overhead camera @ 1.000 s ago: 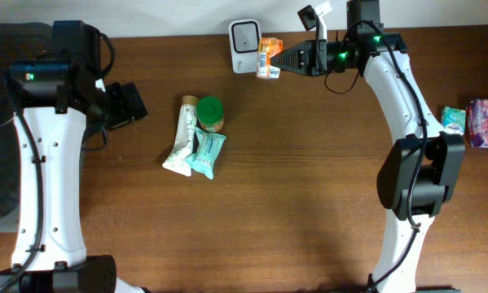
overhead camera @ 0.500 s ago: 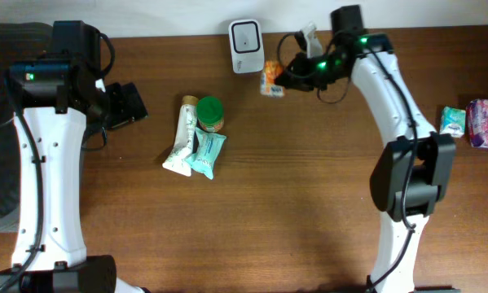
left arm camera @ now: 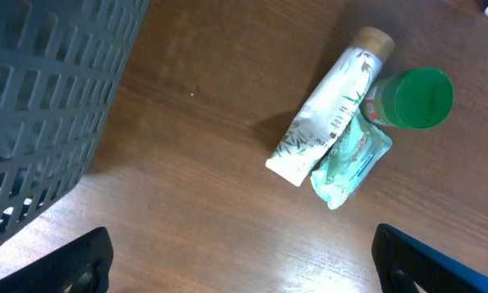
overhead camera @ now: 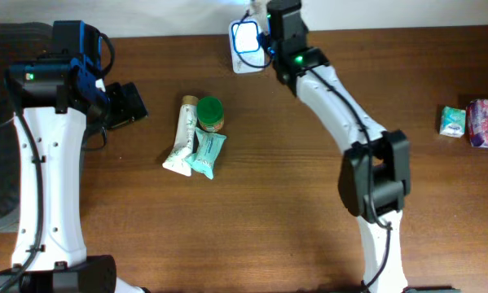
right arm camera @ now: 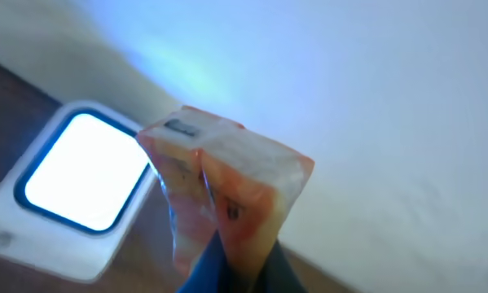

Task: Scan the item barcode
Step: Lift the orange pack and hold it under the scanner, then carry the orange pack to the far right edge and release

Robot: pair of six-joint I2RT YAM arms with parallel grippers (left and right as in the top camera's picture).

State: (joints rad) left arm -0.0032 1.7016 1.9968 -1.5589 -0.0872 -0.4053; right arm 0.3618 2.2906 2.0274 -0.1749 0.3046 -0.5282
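My right gripper (right arm camera: 242, 262) is shut on an orange and white packet (right arm camera: 227, 183), which stands up between the fingers. The packet is right beside the white barcode scanner (right arm camera: 79, 189), whose window glows bright with a blue rim. From above, the right gripper (overhead camera: 265, 26) hangs at the table's back edge, touching or just over the lit scanner (overhead camera: 244, 37); the packet is hidden there. My left gripper (overhead camera: 126, 104) is open and empty at the left, well away from the scanner. Its fingertips (left arm camera: 82, 262) show at the bottom corners of the left wrist view.
A white tube (overhead camera: 181, 137), a green-lidded jar (overhead camera: 211, 114) and a teal packet (overhead camera: 206, 154) lie together left of centre. A small teal packet (overhead camera: 452, 122) and a pink package (overhead camera: 486, 124) sit at the right edge. A grey basket (left arm camera: 48, 106) is at the far left.
My right arm has swung left, carrying the orange packet from the scanner's right side up to its window. The scanner now glows blue-white. The left arm has not moved.
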